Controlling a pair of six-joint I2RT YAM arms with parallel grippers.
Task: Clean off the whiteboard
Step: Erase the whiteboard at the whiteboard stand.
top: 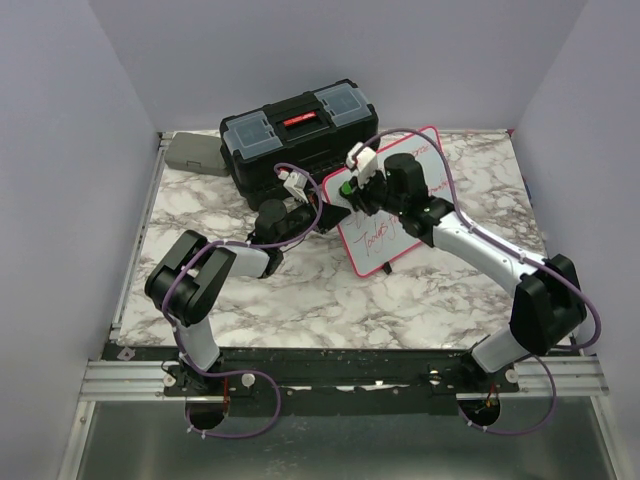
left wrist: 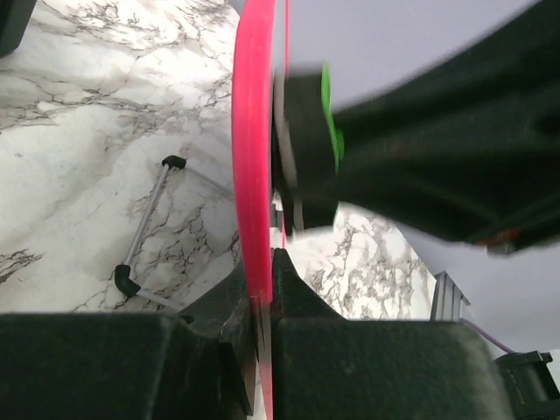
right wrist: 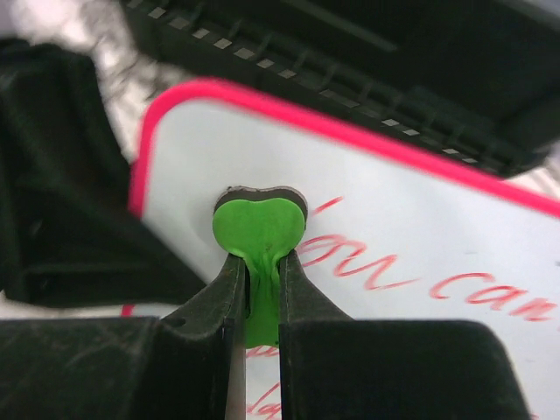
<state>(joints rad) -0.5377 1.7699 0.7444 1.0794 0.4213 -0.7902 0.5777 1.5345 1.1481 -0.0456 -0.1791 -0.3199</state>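
A white table veined in grey marble fills the centre of the top view. Plain pale lilac walls close it in: back wall above, side walls at left and right. A silver metal rail crosses the bottom, bright at both ends and dark in the middle.

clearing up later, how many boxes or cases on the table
2: a black plastic toolbox at back centre, and a flat grey case at its left. Others may be hidden.
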